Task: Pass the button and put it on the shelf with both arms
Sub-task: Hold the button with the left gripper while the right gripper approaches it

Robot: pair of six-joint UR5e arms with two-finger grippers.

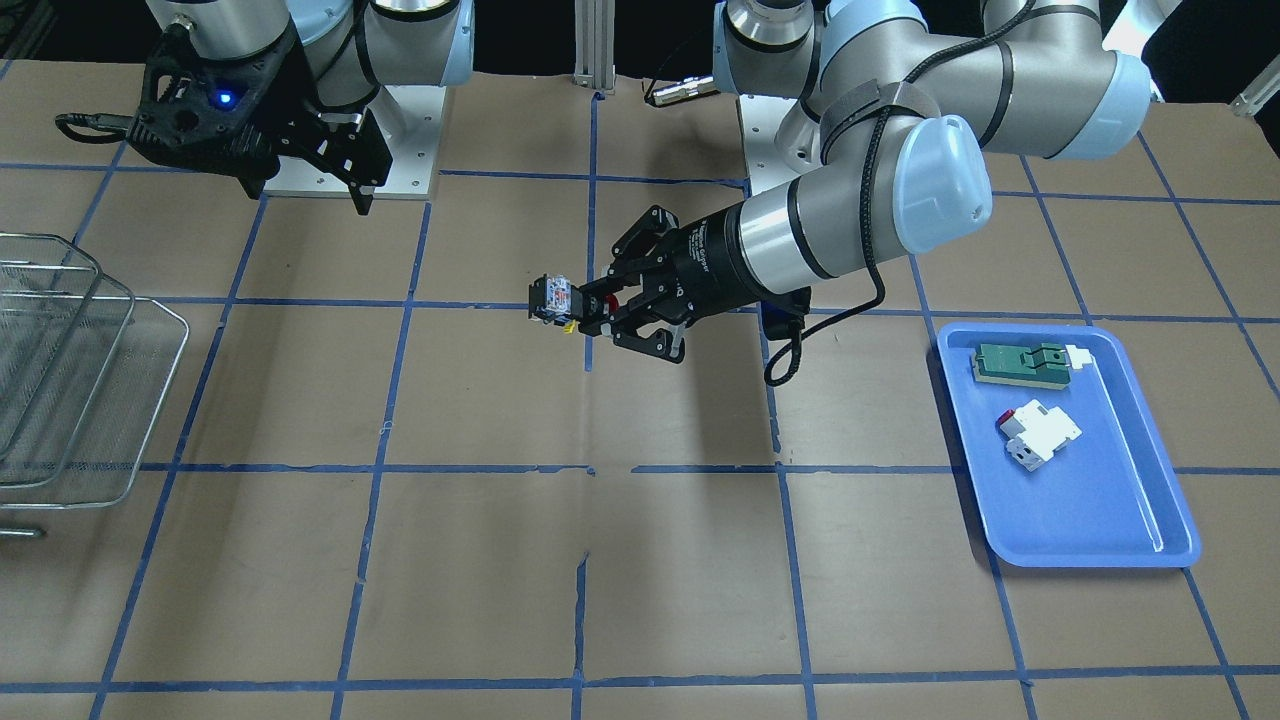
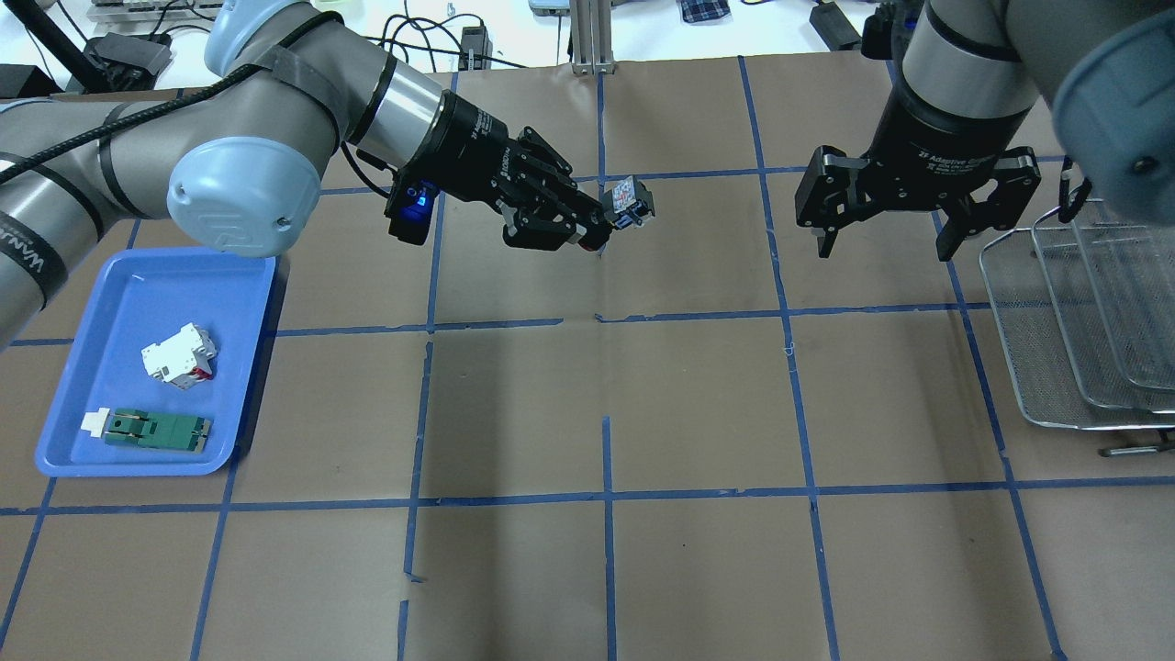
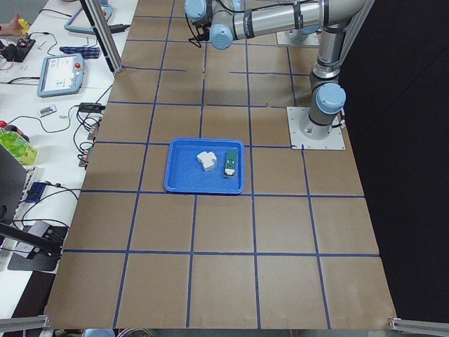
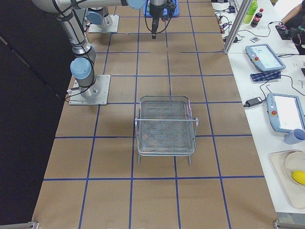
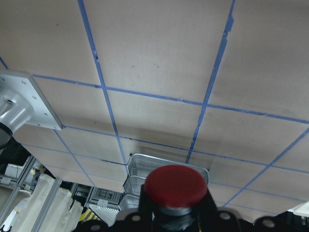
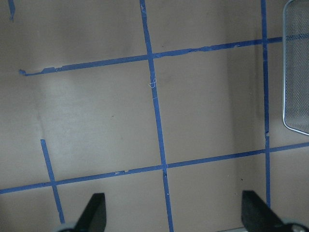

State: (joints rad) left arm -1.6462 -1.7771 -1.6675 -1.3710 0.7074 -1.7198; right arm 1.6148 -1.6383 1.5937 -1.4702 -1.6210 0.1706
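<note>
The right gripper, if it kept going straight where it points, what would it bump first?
Probably the bare brown table, near a blue tape line: the right gripper points straight down, open and empty. The shelf lies off to its side.

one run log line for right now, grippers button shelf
phase: pre-handover | left gripper: shut on button, held aloft | right gripper: open, empty, apart from button | shelf: button not yet on it

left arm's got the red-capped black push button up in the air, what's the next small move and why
Probably bring the open right gripper across to the small black red-capped push-button; the left gripper holds it aloft, labelled end outward, with a clear gap between them.
</note>
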